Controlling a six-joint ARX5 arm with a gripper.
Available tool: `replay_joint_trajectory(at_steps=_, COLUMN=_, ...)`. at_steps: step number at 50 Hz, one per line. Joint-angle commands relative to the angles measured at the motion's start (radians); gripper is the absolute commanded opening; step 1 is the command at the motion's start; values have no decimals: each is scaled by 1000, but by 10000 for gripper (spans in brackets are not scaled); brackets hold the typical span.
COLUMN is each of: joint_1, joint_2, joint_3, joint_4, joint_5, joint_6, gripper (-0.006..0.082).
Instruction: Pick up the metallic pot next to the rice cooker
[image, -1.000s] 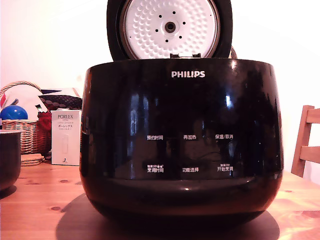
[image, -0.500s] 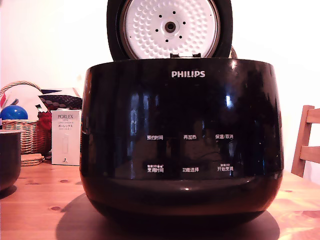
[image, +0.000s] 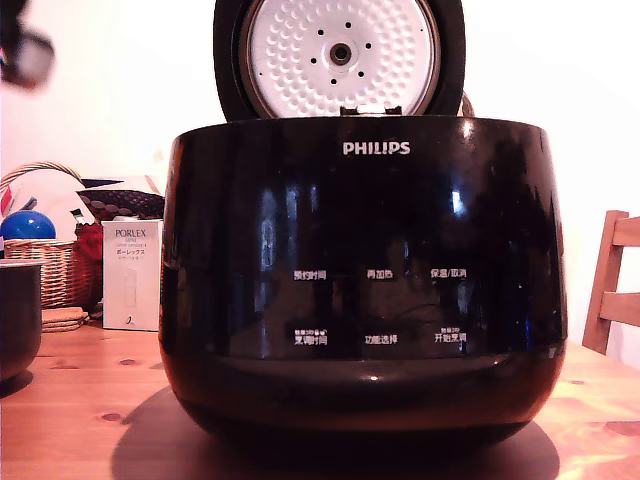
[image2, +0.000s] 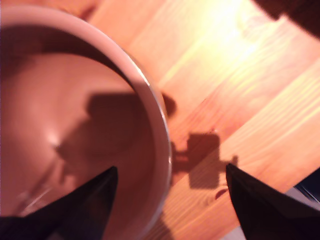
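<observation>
**Tool spread wide over the pot's rim, holding nothing**

The exterior view is filled by the rice cooker (image: 363, 285), a glossy black body marked PHILIPS with white button labels, its lid raised so the white dimpled inner lid (image: 340, 55) faces the camera. It stands on the wooden table (image: 80, 400). At the exterior view's far left edge only a sliver of the metallic pot (image: 15, 318) shows: a dark side with a thin pale rim, standing on the table well apart from the cooker's base. Behind it are a wicker basket (image: 55, 268) with a blue ball (image: 27, 225) in it, and a white PORLEX box (image: 132, 275) just beside the cooker. A wooden chair (image: 615, 285) stands at the exterior view's right. A dark blurred shape in the top left corner of that view is part of the robot's own arm.

The wrist view gives what the exterior cannot: it looks straight down into the pot (image2: 65, 135), its smooth interior and pale rim curving through the frame, with bare table planks beside it. The tool (image2: 170, 200) is wide apart, one dark fingertip (image2: 85, 205) over the pot's inside, the other (image2: 260, 205) over the table outside, so the rim lies between them. Neither fingertip is seen touching the pot.
</observation>
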Motion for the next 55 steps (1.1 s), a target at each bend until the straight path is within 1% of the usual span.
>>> replay_joint_trajectory(at_steps=1, joint_1=10, joint_2=28, joint_3=8, joint_4=17, joint_5=0, joint_6=5, gripper=636)
replay_joint_trajectory(at_steps=13, joint_1=16, joint_2=81, joint_3=8, joint_4=43, joint_5=2, joint_6=5, gripper=619)
replay_joint_trajectory(at_steps=23, joint_1=16, joint_2=127, joint_3=8, joint_4=37, joint_5=33, joint_6=0, gripper=463)
replay_joint_trajectory(at_steps=26, joint_1=16, joint_2=137, joint_3=8, joint_4=35, joint_5=37, joint_6=0, gripper=396)
replay_joint_trajectory(at_steps=29, joint_1=16, joint_2=141, joint_3=8, joint_4=32, joint_5=44, joint_6=0, gripper=310)
replay_joint_trajectory(at_steps=31, joint_1=16, joint_2=141, joint_3=8, joint_4=33, joint_5=47, joint_6=0, gripper=231)
replay_joint_trajectory(at_steps=35, joint_1=16, joint_2=141, joint_3=8, joint_4=32, joint_5=50, joint_6=0, gripper=30)
replay_joint_trajectory(at_steps=36, joint_1=16, joint_2=141, joint_3=8, joint_4=33, joint_5=50, joint_6=0, gripper=-12)
replay_joint_trajectory(at_steps=37, joint_1=16, joint_2=141, joint_3=8, joint_4=34, joint_5=49, joint_6=1, gripper=-30)
replay_joint_trajectory(at_steps=38, joint_1=16, joint_2=141, joint_3=8, joint_4=34, joint_5=49, joint_6=1, gripper=-17)
replay_joint_trajectory(at_steps=48, joint_1=15, joint_2=140, joint_3=13, joint_4=28, joint_5=42, joint_6=1, gripper=-21)
replay_joint_trajectory(at_steps=55, joint_1=15, joint_2=138, joint_3=47, joint_4=-29, joint_5=28, joint_6=0, gripper=-20)
